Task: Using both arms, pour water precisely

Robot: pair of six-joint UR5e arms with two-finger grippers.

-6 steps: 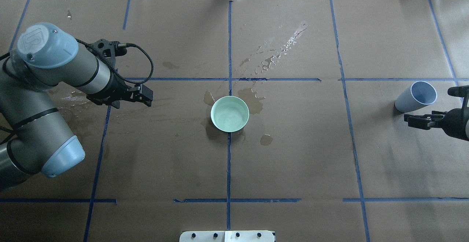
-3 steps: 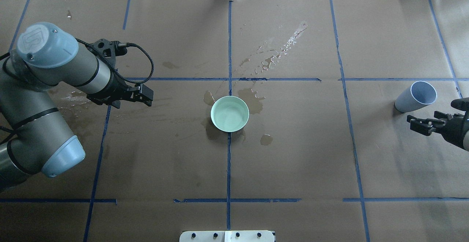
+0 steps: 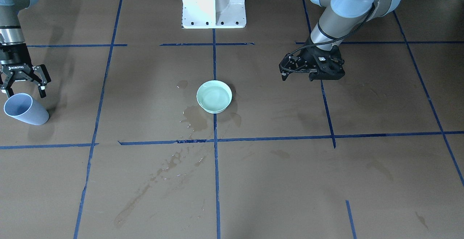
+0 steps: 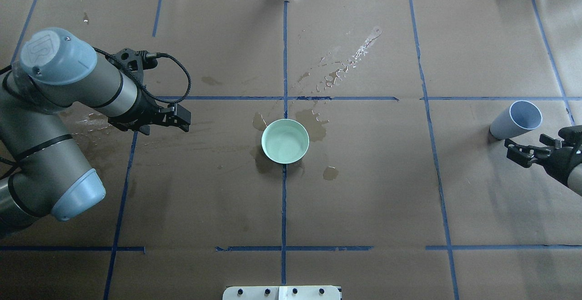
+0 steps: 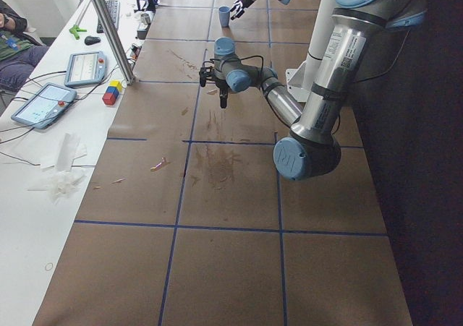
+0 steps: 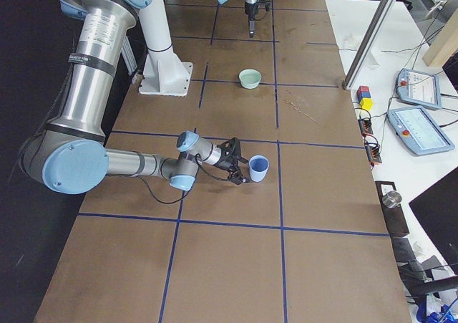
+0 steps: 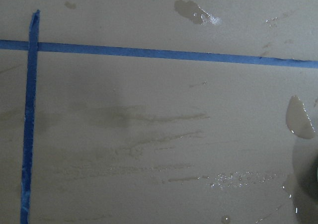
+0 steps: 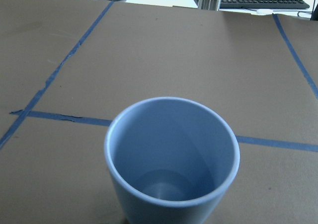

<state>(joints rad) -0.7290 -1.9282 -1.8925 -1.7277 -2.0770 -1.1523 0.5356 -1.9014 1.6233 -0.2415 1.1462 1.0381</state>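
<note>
We saw the right fingers point(image 3: 22, 83) spread wide and empty, just short of the blue cup point(image 3: 24, 109), which stood upright on the desk point(image 3: 275, 181) directly ahead of them, not touching. We could not tell whether the cup held any water. The left fingers point(image 4: 181, 119) were wide open and empty, hovering above the paper. Well beyond their tips sat the green bowl point(image 4: 285, 141) with water point(image 4: 284, 144) in it, wet stains point(image 4: 313, 125) around it.
</note>
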